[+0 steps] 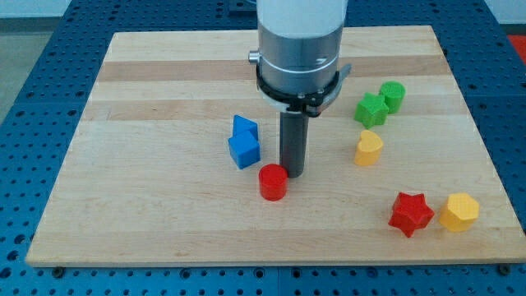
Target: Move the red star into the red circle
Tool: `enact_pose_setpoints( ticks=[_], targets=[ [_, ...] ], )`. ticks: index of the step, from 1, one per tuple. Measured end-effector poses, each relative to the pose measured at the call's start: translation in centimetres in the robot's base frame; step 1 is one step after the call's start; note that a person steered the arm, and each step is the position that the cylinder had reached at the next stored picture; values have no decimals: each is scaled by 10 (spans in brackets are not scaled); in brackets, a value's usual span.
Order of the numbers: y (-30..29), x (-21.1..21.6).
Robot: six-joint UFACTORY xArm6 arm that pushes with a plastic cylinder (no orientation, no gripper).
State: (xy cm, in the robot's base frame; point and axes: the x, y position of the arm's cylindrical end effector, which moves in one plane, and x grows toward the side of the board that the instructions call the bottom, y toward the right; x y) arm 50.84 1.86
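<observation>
Camera view: my tip [292, 173], no pincer, seemingly touching red circle [273, 182] on wooden board [164, 82], blue pegboard [49, 49] around.

The board [164, 214] is pale wood with a visible grain, laid in lengthwise strips of slightly differing tone, smooth and faintly satin. Around it at the frame's edges runs a blue table [33, 49] with rows of small holes, looking like painted metal, matt. The blocks look like moulded plastic with a soft, low sheen: the red circle [273, 182], the red star [410, 214], the yellow block [459, 212], the yellow heart-like block [368, 148], the green star [371, 109], the green cylinder [392, 95] and the two blue blocks [243, 141]. The rod is dark and matt down to my tip [292, 173]; the arm housing [300, 33] above is smooth, light grey, mildly glossy, with a black collar [296, 92].
</observation>
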Motion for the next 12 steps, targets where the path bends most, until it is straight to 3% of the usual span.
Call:
enact_pose_setpoints(
  ticks=[2,6,10,12],
  targets=[
    [-1,32],
    [57,110],
    [239,108],
    [238,96]
  ],
)
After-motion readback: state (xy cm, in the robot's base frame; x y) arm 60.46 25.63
